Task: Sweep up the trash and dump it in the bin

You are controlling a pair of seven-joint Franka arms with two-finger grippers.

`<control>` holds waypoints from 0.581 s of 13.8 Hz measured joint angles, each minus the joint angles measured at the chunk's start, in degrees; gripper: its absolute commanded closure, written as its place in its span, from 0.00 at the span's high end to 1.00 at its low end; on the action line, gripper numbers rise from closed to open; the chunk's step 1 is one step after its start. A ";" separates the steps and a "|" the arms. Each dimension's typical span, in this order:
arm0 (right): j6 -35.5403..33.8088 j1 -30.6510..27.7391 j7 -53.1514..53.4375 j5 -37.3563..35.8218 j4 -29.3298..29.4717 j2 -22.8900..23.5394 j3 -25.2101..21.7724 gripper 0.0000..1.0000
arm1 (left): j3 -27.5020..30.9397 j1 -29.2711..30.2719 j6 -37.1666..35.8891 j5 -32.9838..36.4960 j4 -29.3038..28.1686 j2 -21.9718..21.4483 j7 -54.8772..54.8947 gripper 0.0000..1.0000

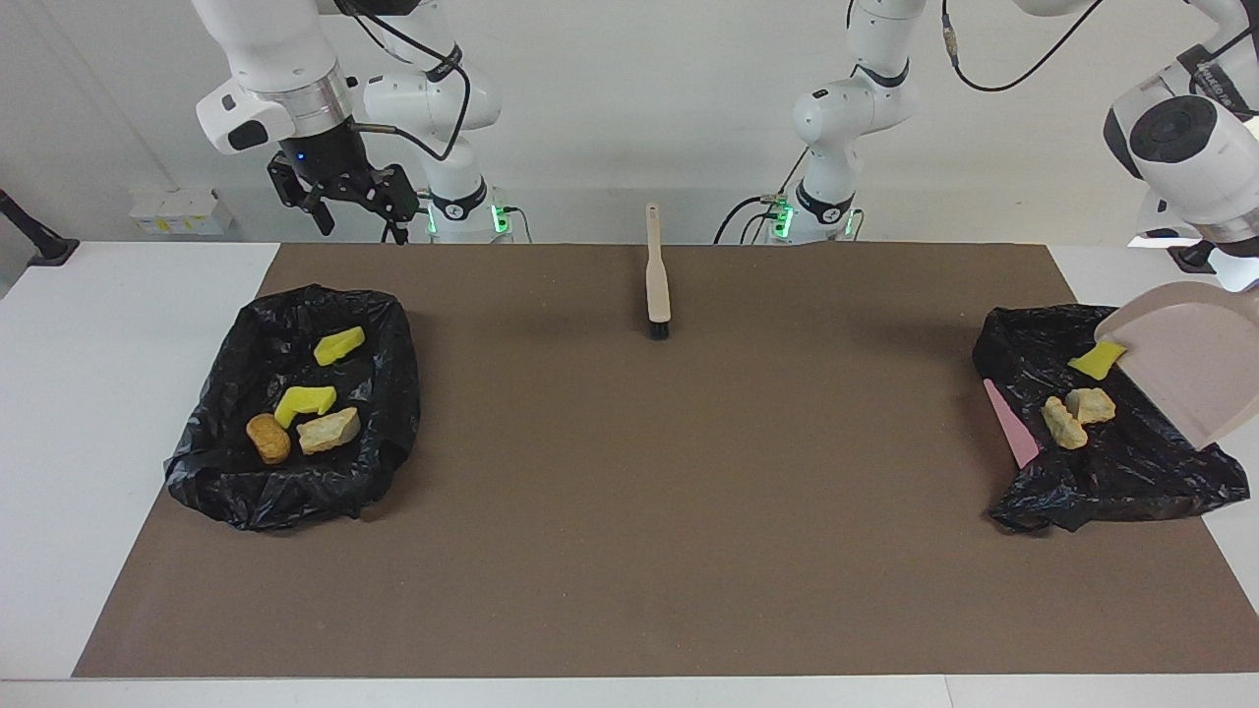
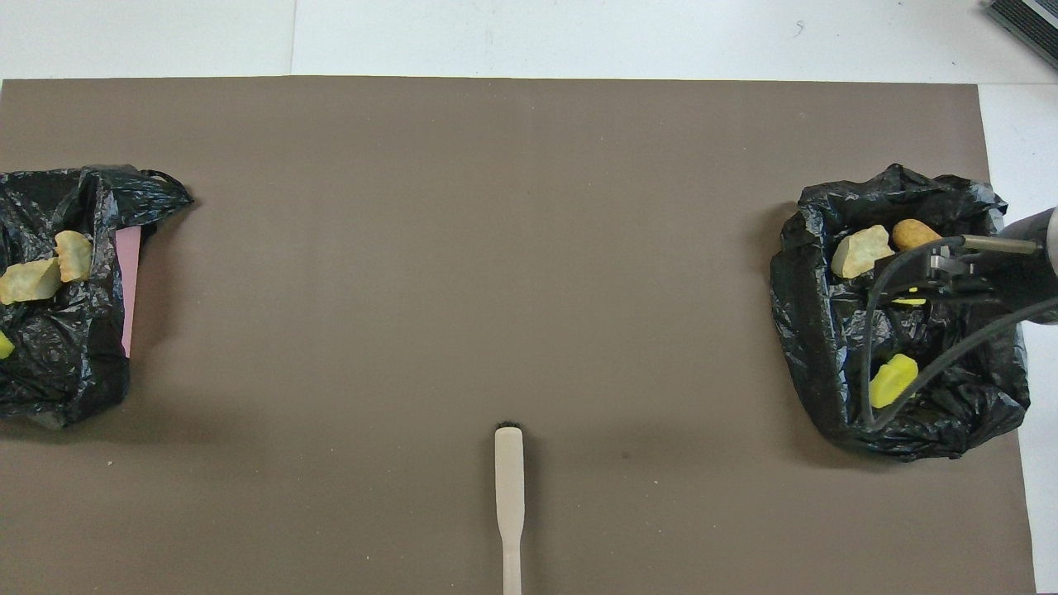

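A beige dustpan (image 1: 1185,364) hangs tilted over the black-bagged bin (image 1: 1131,462) at the left arm's end of the table. My left arm (image 1: 1185,147) holds it from above, and the gripper itself is cut off at the frame edge. A yellow sponge scrap (image 1: 1097,361) lies at the pan's lip on the bag, and its edge also shows from overhead (image 2: 3,345). Two bread chunks (image 1: 1077,413) rest in that bin. My right gripper (image 1: 356,211) hangs open and empty over the other bagged bin (image 1: 295,492), which holds several pieces of trash (image 1: 305,418).
The beige brush (image 1: 656,280) lies on the brown mat (image 1: 629,492) near the robots, midway between the arms, bristles pointing away from them. A pink bin wall (image 1: 1013,423) shows beside the bag at the left arm's end.
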 measured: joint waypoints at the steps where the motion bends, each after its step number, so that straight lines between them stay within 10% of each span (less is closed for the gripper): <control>1: 0.00 0.00 0.00 0.00 0.00 0.00 0.00 1.00 | 0.28 2.07 2.89 0.39 0.00 0.63 2.31 0.00; 8: 0.00 0.00 0.00 0.00 0.00 0.00 0.00 1.00 | -0.26 3.34 1.85 13.90 0.34 0.46 3.92 0.00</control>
